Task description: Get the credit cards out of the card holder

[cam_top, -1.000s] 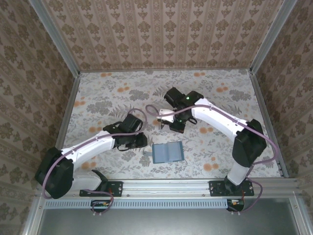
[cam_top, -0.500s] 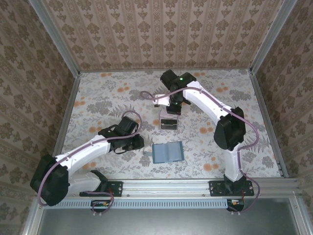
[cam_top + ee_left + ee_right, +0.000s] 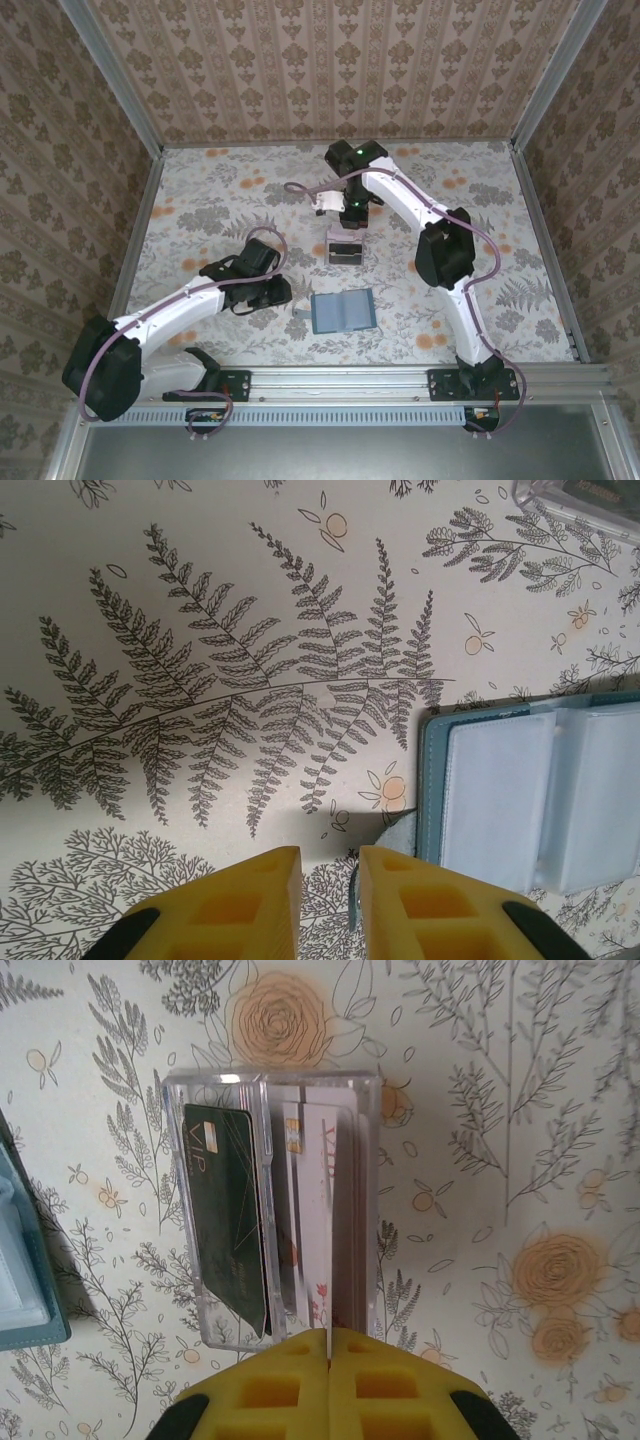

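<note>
The dark card [image 3: 225,1210] reads "VIP"; red lettering on the pale card [image 3: 318,1210] is illegible.

there is one teal card holder [image 3: 343,312] in the lower middle, one clear plastic box [image 3: 270,1080] in the centre, and inside it one dark card [image 3: 225,1210] and at least two pale cards [image 3: 335,1150].

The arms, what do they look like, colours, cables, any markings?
White shells with black joints on the left arm and right arm. A purple cable loops along each. A green light glows near the right wrist. Yellow fingers on the left gripper and right gripper.
</note>
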You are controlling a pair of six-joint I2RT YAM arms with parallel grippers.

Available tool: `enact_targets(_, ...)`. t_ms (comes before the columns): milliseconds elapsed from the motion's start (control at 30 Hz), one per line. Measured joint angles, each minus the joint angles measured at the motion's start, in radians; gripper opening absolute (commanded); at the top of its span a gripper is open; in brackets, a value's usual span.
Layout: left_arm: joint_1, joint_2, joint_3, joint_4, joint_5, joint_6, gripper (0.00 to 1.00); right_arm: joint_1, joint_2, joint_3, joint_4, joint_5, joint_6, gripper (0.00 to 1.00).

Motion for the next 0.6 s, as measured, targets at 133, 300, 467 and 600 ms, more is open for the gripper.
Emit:
enact_targets(133, 0.004, 0.0, 0.0, 0.0, 0.0, 0.0, 0.24, 0.0, 0.033, 0.016, -0.01, 0.0, 0.0, 0.14)
enact_targets(300, 0.009, 0.0, -0.004, 0.0, 0.003, 0.0, 0.24, 0.0, 0.048, 0.018, -0.01, 0.0, 0.007, 0.22)
enact_targets(467, 0.01, 0.0, -0.005, 0.0, 0.003, 0.0, 0.24, 0.0, 0.048, 0.033, -0.009, 0.001, 0.016, 0.23)
enact_targets(600, 0.022, 0.0, -0.005, 0.0, 0.003, 0.001, 0.26, -0.003, 0.046, 0.031, -0.002, 0.001, 0.045, 0.3)
